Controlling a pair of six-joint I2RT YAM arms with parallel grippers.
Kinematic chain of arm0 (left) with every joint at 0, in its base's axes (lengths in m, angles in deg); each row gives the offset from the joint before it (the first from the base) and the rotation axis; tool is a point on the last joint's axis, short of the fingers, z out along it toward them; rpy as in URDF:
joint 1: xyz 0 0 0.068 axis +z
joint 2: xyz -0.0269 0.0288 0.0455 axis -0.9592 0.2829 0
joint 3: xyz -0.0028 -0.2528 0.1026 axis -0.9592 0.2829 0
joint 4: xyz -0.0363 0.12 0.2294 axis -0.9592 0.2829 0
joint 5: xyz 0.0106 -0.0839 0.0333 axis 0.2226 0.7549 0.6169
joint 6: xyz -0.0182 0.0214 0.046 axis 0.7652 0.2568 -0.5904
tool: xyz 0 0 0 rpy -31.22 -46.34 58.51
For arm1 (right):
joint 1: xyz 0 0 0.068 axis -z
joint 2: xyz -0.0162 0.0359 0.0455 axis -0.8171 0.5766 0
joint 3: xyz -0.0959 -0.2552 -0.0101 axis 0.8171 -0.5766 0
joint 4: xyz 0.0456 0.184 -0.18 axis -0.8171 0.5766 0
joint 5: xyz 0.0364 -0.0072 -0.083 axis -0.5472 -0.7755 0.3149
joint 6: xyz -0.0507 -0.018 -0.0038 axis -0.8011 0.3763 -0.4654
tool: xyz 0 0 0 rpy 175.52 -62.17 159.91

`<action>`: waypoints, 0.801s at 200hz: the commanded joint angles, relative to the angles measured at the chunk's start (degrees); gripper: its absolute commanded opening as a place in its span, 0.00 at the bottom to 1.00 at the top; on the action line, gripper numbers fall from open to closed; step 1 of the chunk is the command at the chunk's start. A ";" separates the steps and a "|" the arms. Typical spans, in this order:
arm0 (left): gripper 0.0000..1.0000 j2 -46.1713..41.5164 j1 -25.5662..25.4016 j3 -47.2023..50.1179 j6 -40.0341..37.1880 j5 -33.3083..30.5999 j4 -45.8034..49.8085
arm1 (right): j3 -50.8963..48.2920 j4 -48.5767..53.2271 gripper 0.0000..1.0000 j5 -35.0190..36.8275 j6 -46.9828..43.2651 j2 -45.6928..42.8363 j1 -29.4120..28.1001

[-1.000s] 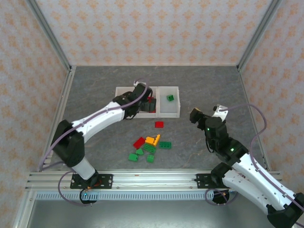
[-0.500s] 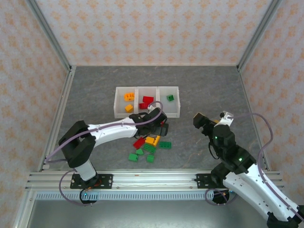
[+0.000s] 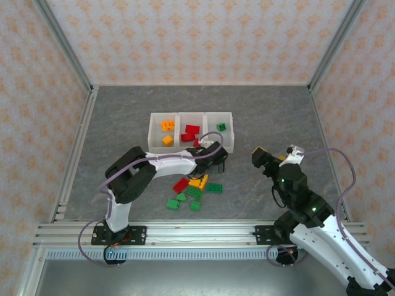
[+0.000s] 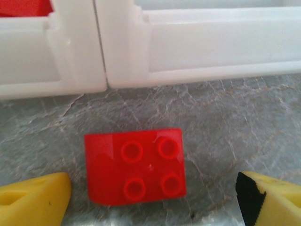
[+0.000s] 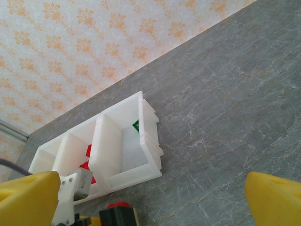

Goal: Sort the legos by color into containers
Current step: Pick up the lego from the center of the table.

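Drop done: left gripper (image 3: 214, 159) moved off the bins (image 4: 197, 42) to just in front, fingers apart straddling red brick (image 4: 135, 165), likely next pick; right gripper (image 3: 258, 152) also apart, idle.

Bright, even light, faint shadows — slight glare on the red lego (image 4: 134, 165).

Between my left fingers (image 4: 34, 201) I see a glossy, smooth plastic brick (image 4: 135, 165); beyond them, translucent plastic bins (image 4: 197, 44) on a matt, veined table (image 4: 244, 117).
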 commanded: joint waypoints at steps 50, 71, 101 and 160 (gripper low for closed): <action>0.70 4.94 2.24 -5.05 0.04 -5.27 2.64 | 0.24 1.05 1.00 4.31 0.13 -1.71 -4.17; 0.70 4.05 2.84 -2.53 0.40 -4.11 1.14 | 0.42 1.50 1.00 5.27 0.63 -1.93 -4.88; 0.64 3.05 3.08 -0.33 0.36 -2.53 -0.54 | -0.37 0.89 1.00 6.68 0.79 -2.06 -5.36; 0.45 -0.56 3.00 3.03 -1.04 0.61 -3.60 | -0.98 -0.30 1.00 7.41 -0.52 -2.06 -5.45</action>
